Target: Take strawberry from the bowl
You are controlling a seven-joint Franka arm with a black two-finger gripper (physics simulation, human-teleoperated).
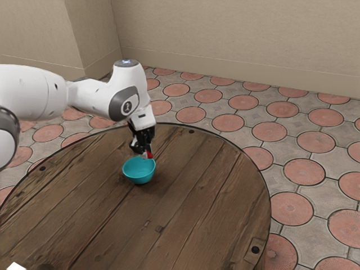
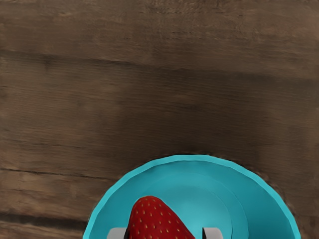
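The black tool (image 1: 145, 154) grips a red strawberry (image 2: 155, 221) between its two fingers, holding it just above a turquoise bowl (image 1: 139, 174). The bowl sits upright on a round, brown wooden desk (image 1: 191, 208).

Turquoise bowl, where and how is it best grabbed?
Probably by the rim, coming straight down, one finger inside and one outside. The bowl stands upright with its round mouth open and its wall looks thin, so any stretch should do. The hand should first be rid of the strawberry.
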